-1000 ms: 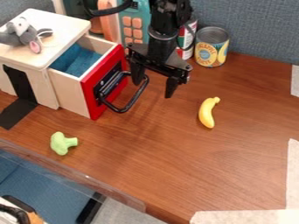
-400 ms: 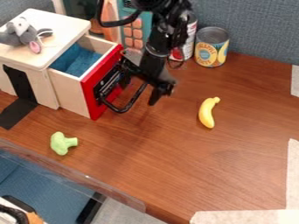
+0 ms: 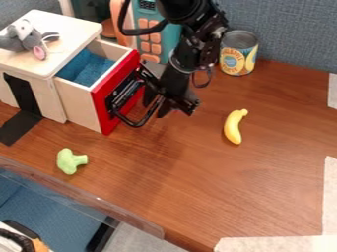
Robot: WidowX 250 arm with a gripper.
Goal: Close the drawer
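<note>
Perhaps the tool (image 3: 158,103), at the black handle (image 3: 137,123), opening and hold impossible to tell, could jam the red-fronted drawer (image 3: 101,107) by pushing off-centre.

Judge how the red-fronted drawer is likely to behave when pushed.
The drawer will probably stay stiff, as its side looks like wood. It may slide straight in, since the box encloses its rear. The box itself may resist shifting: black tape runs from it onto the table.
</note>
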